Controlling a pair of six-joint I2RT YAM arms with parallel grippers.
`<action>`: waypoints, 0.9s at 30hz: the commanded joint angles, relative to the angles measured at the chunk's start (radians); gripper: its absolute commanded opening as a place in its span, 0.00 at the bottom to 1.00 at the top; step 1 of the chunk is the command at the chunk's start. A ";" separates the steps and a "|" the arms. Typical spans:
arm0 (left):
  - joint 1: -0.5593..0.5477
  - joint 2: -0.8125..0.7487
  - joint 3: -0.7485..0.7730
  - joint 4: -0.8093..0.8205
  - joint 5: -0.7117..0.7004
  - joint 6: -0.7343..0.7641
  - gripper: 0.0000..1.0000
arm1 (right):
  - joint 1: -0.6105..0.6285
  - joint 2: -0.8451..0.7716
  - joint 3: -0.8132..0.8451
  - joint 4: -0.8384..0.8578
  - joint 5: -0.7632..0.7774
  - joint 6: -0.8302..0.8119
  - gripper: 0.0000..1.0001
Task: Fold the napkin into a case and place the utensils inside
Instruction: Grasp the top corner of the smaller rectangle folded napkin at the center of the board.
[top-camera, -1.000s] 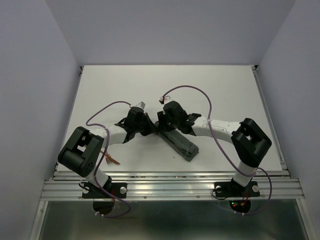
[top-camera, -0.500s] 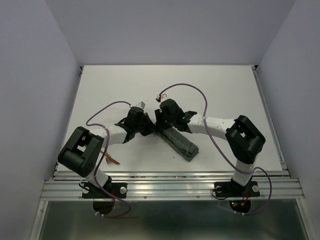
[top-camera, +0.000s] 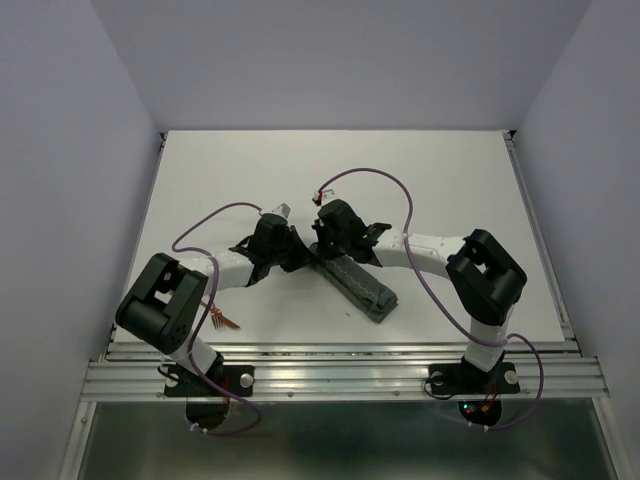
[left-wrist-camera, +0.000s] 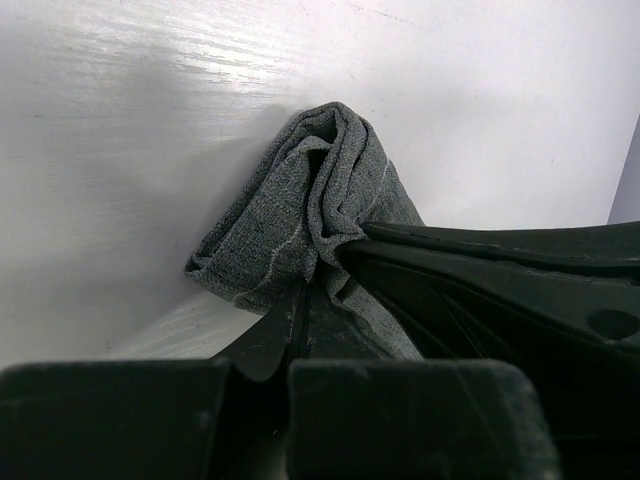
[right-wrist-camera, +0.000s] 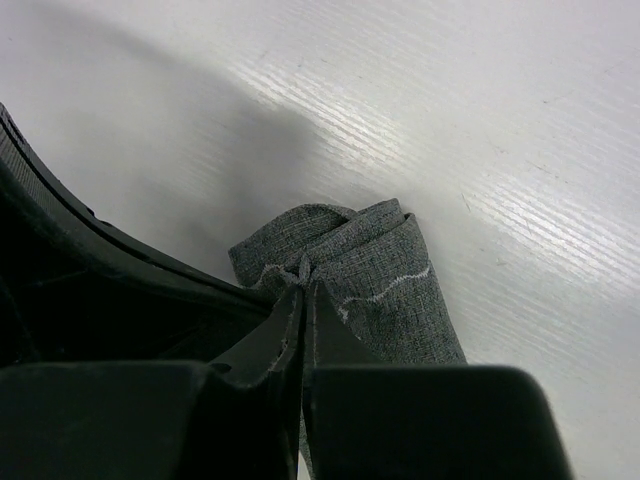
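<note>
On the table (top-camera: 250, 170) lies a narrow, coarse-woven napkin (top-camera: 368, 290).

Left pincer (left-wrist-camera: 322, 268) clamped, right pincer (right-wrist-camera: 303, 283) clamped — tips adjacent

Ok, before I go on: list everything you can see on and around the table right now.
grey-green cloth napkin: one, grey-green, folded into a narrow strip lying diagonally mid-table, its far end bunched between both grippers
copper-brown metal utensils: count unclear, copper-brown, near the table's front left, beside the left arm and partly hidden by it
white table: one, white, under everything
silver metal rail: one, silver, along the near edge, carrying both arm bases
purple cables: one per arm, purple, looping above the arms
left gripper: one, black, shut on the napkin's far end
right gripper: one, black, shut on that same end, facing the left one
</note>
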 joint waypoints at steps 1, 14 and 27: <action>0.006 -0.021 -0.012 0.043 0.008 0.005 0.00 | -0.006 -0.027 0.016 0.011 0.028 0.000 0.01; 0.014 -0.053 -0.004 0.037 0.014 0.002 0.00 | -0.006 -0.053 -0.048 0.002 -0.030 0.014 0.01; 0.018 -0.082 0.004 0.037 0.031 -0.003 0.00 | -0.006 0.014 -0.062 0.037 -0.082 0.060 0.01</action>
